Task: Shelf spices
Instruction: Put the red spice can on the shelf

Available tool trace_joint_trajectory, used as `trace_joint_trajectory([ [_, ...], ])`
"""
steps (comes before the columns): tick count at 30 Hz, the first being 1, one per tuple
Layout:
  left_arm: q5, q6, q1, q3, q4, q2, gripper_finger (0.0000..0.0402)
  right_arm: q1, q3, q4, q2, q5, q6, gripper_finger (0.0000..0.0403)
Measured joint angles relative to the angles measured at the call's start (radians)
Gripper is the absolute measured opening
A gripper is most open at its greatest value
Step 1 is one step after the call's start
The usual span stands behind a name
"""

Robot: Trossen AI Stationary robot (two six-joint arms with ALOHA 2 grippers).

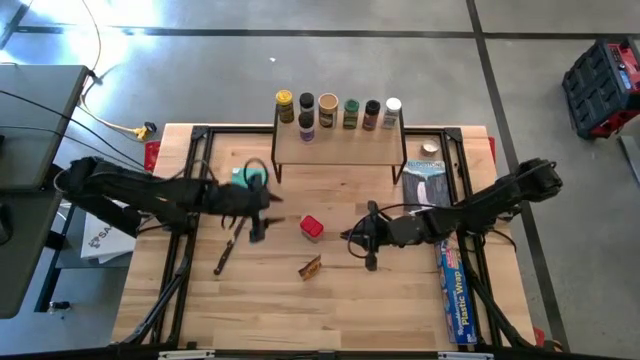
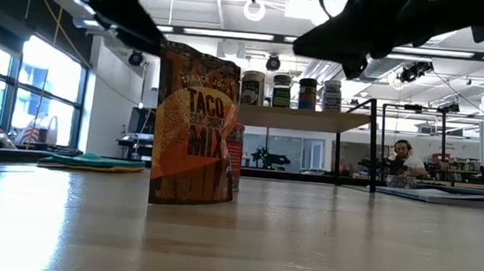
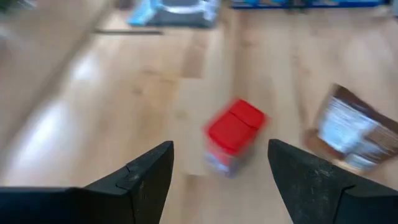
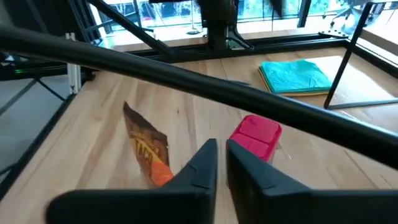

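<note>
Red box (image 3: 233, 135) — ahead of left gripper's (image 3: 219, 167) spread jaws.

left gripper (image 3: 217, 168) fingers spread, right gripper (image 4: 221, 163) nearly closed

The scene is evenly and brightly lit from ceiling lamps (image 2: 253, 8) and large windows (image 2: 45, 87), which are blown out to white. A pale sheen is cast across the desk (image 2: 320, 243), whose near edge is left out of focus. Only soft, short shadows are thrown. The red box (image 3: 234, 134) and the packet (image 3: 348, 134) are smeared by motion blur in the left wrist view.
</note>
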Motion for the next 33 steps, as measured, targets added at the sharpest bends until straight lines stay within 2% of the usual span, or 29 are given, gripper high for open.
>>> trace_joint_trajectory([
  [7, -0.026, -0.180, -0.132, -0.147, 0.170, 0.045, 0.0257, -0.026, 0.030, 0.097, 0.168, 0.031, -0.009, 0.0132],
  [11, -0.015, -0.223, -0.144, -0.203, 0.293, 0.112, 0.0257, -0.053, 0.073, 0.116, 0.282, 0.046, -0.011, 0.0182],
  [17, 0.039, -0.232, -0.135, -0.226, 0.443, 0.258, 0.0257, -0.081, 0.135, 0.118, 0.354, 0.045, -0.011, 0.0245],
  [23, 0.035, -0.223, -0.132, -0.226, 0.592, 0.391, 0.0257, -0.090, 0.167, 0.110, 0.359, 0.086, 0.030, 0.0259],
  [28, 0.060, -0.191, -0.132, -0.226, 0.756, 0.466, 0.0257, -0.081, 0.227, 0.100, 0.385, 0.166, 0.040, 0.0259],
  [31, 0.068, -0.165, -0.132, -0.225, 0.862, 0.502, 0.0257, -0.083, 0.295, 0.040, 0.417, 0.170, 0.040, 0.0259],
  [33, 0.071, -0.149, -0.129, -0.225, 0.929, 0.526, 0.0257, -0.084, 0.349, -0.067, 0.433, 0.172, 0.037, 0.0259],
])
